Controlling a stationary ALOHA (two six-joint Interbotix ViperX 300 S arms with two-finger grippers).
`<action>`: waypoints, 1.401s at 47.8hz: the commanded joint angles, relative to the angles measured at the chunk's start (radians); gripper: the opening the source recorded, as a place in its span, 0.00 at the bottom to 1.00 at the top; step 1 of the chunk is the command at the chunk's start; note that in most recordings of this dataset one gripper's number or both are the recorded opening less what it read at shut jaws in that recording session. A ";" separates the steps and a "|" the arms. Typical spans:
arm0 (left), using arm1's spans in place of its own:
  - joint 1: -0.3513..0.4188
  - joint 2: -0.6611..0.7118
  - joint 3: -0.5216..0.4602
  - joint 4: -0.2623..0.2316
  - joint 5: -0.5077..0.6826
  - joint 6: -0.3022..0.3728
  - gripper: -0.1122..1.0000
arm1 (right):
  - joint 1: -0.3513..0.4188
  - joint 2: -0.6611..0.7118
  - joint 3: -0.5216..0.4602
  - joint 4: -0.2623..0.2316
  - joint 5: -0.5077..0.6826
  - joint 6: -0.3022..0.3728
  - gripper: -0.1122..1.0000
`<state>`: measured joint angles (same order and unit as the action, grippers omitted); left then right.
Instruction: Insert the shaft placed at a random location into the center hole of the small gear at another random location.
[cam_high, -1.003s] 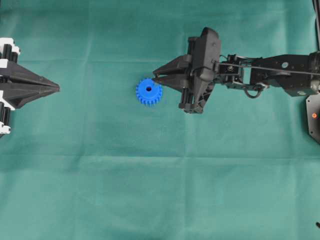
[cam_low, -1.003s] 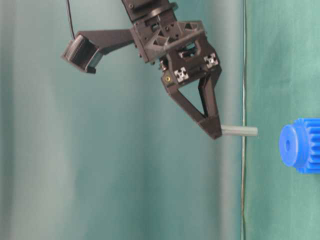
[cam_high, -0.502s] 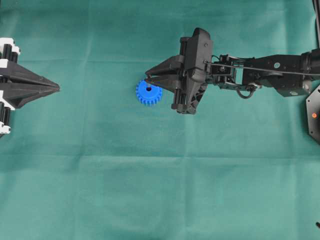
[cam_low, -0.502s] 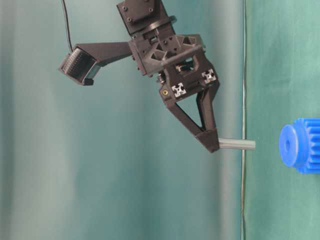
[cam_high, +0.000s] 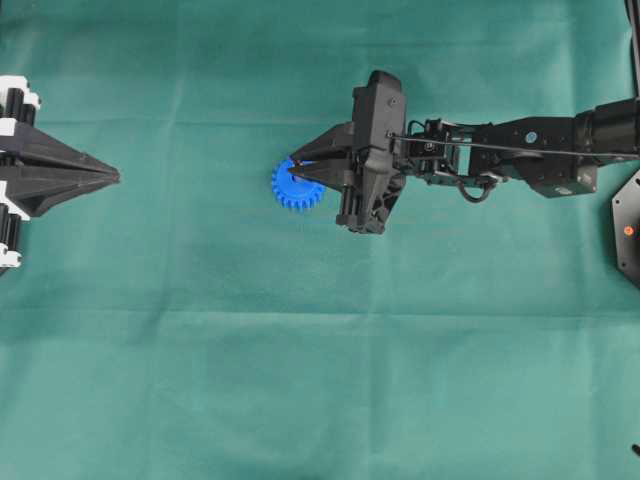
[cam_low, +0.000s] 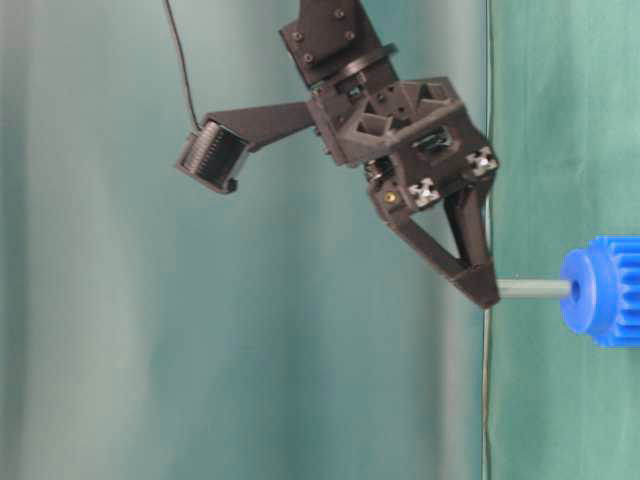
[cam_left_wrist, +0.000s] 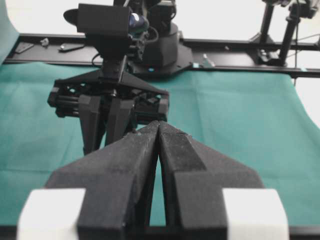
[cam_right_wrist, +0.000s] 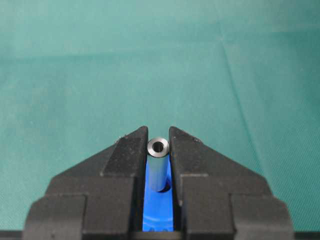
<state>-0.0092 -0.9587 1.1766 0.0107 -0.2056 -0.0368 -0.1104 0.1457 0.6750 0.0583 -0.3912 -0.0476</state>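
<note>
The small blue gear (cam_high: 291, 188) lies flat on the green cloth and shows in the table-level view (cam_low: 600, 290) too. My right gripper (cam_high: 293, 172) is directly over it, shut on the grey shaft (cam_low: 533, 289). The shaft stands upright with its lower end at the center hole (cam_right_wrist: 165, 188) of the gear (cam_right_wrist: 159, 212). In the right wrist view the shaft (cam_right_wrist: 158, 167) is pinched between my fingertips (cam_right_wrist: 131, 150). My left gripper (cam_high: 115, 177) is shut and empty at the left edge, far from the gear; it also shows in the left wrist view (cam_left_wrist: 158, 124).
The right arm (cam_high: 500, 155) reaches in from the right edge of the green cloth (cam_high: 300, 350). A black base part (cam_high: 628, 230) sits at the far right. The right gripper body (cam_left_wrist: 110, 100) shows ahead in the left wrist view.
My right gripper has moved left and down with the shaft. The shaft's end now meets the gear's center hole, where before it hung apart from the gear. The left gripper has not moved.
</note>
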 joint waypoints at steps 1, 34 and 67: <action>-0.002 0.008 -0.012 0.003 -0.003 -0.002 0.10 | 0.003 -0.012 -0.021 0.003 -0.017 -0.011 0.22; -0.002 0.008 -0.014 0.003 -0.003 -0.002 0.10 | 0.003 -0.081 -0.028 0.000 0.015 -0.017 0.22; -0.002 0.008 -0.014 0.002 -0.003 -0.002 0.10 | -0.009 -0.028 -0.029 -0.002 0.012 -0.020 0.22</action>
<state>-0.0092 -0.9587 1.1766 0.0107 -0.2025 -0.0368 -0.1120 0.1181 0.6703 0.0568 -0.3574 -0.0491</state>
